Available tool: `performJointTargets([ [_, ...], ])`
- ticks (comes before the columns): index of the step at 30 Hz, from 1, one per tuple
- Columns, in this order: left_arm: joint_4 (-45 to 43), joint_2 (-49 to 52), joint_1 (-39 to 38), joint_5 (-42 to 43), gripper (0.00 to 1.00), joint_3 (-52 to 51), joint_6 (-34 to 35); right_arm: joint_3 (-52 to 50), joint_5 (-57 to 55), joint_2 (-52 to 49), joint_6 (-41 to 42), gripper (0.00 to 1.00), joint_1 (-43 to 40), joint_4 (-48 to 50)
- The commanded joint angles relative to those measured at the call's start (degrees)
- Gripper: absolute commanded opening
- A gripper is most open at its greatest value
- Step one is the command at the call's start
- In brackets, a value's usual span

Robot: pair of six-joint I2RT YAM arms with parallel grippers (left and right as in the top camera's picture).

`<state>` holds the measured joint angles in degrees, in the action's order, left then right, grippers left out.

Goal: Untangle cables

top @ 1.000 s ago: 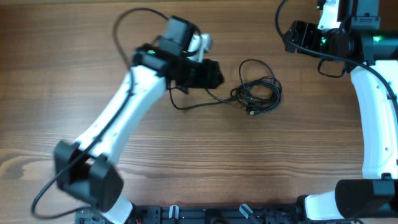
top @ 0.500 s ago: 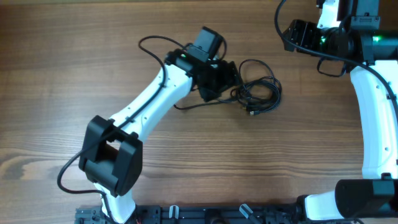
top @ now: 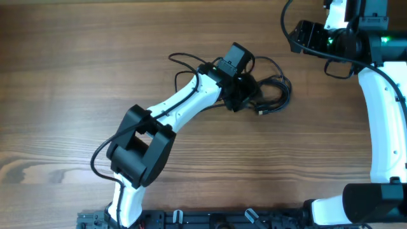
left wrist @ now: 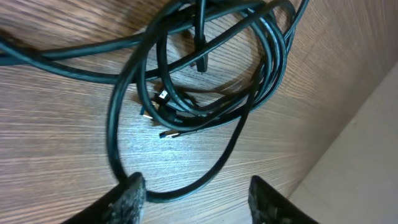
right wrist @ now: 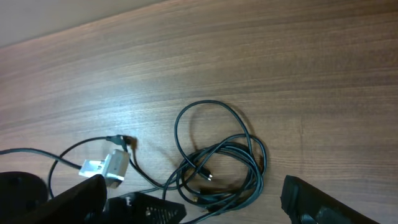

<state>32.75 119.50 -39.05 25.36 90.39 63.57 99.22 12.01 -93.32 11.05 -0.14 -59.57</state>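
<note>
The cables [top: 278,97] are thin black cords bunched in a loose coil on the wooden table, right of centre. My left gripper [top: 247,98] hangs over the coil's left side. In the left wrist view the cables [left wrist: 211,81] fill the upper frame with small plugs in the middle. One loop runs down between the open left gripper [left wrist: 198,198] and touches the left finger [left wrist: 132,194]. The right gripper [top: 305,38] is open at the far right, well away from the coil. Its wrist view shows the cables [right wrist: 221,158] far below, between its spread fingers [right wrist: 314,199].
The left arm [top: 184,108] stretches diagonally from the front edge to the coil. Its own thicker black wire [top: 181,60] arcs above it. A white block on the left wrist [right wrist: 111,168] sits left of the coil. The table's far edge [right wrist: 62,31] meets a pale wall.
My left arm has swung right, from a spot left of the coil to directly over its left side. The coil has shifted slightly. The right arm has not moved.
</note>
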Motion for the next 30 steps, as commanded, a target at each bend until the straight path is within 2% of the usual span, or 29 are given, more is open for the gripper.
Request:
performJointTargets([
  [1,-0.2,1.5,-0.2,-1.5,0.51,-0.1,0.2,0.4,-2.0,-0.1,-0.6,0.92,0.3,-0.5],
  [4,0.6,1.6,-0.2,-6.5,0.53,-0.1,-5.5,0.1,-2.1,-0.1,-0.6,0.92,0.3,-0.4],
  [7,0.7,1.7,-0.2,-16.3,0.73,-0.1,-19.8,-1.7,-2.1,-0.1,-0.5,0.92,0.3,0.5],
  [8,0.6,1.8,-0.2,-18.8,0.78,-0.1,-22.4,-2.2,-2.1,-0.1,-0.6,0.92,0.3,0.6],
  [11,-1.0,2.2,-0.2,-21.9,0.80,-0.1,-30.6,-3.2,-2.1,-0.3,-0.5,0.92,0.3,0.6],
  [13,-2.9,2.7,-0.2,-21.9,0.77,-0.1,-34.5,-3.3,-2.1,-0.3,-0.5,0.92,0.3,0.5],
  [16,-5.0,3.7,-0.2,-21.9,0.54,-0.1,-34.9,-3.3,-2.1,-0.3,-0.5,0.92,0.3,0.5],
  [20,-5.4,5.0,-0.6,-21.7,0.52,-0.1,-34.8,-3.3,-2.1,-0.3,-0.5,0.92,0.3,0.3],
  [25,-4.7,5.9,-1.2,-17.3,0.52,-0.1,-34.8,-3.3,-2.1,-0.3,-0.5,0.92,0.3,0.3],
  [27,-4.7,5.9,-1.5,-17.3,0.47,-0.1,-34.8,-3.3,-2.1,-0.3,-0.5,0.92,0.3,0.3],
  [30,-4.7,5.9,-1.3,-17.6,0.30,-0.1,-34.9,-3.3,-2.1,-0.3,-0.5,0.92,0.3,0.3],
])
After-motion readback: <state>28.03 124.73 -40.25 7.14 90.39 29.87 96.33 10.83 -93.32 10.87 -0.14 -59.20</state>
